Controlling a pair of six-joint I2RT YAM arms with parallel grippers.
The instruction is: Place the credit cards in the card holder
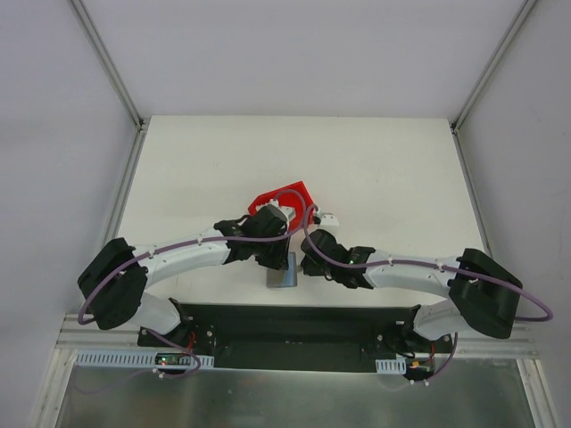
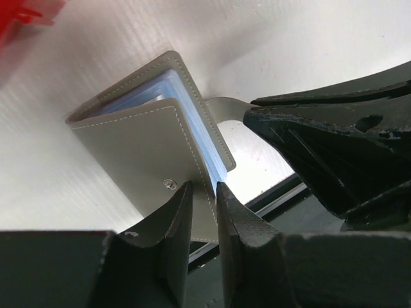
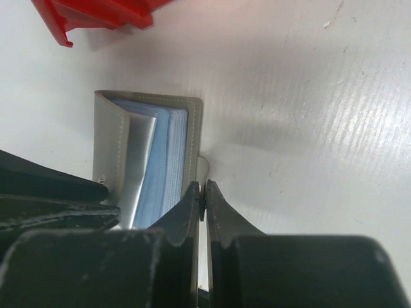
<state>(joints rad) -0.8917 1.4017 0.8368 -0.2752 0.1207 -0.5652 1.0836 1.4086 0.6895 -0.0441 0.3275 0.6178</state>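
The card holder [image 2: 135, 147] is a grey wallet with a round snap, held partly open above the table. Its light blue slotted sleeves [image 3: 164, 160] show inside. It also shows in the top view [image 1: 282, 273] between both grippers, near the table's front edge. My left gripper [image 2: 204, 187] is opening at the edge of the snap-side flap. My right gripper [image 3: 203, 187] is shut on the thin grey tab at the other flap's edge, and its black fingers [image 2: 321, 135] show in the left wrist view. No loose credit card shows clearly.
A red plastic bin [image 1: 284, 196] stands just behind the grippers, and its corner shows in the right wrist view [image 3: 96, 16]. A small pale part of my right arm shows right of the bin. The black base plate [image 1: 285, 325] runs along the near edge.
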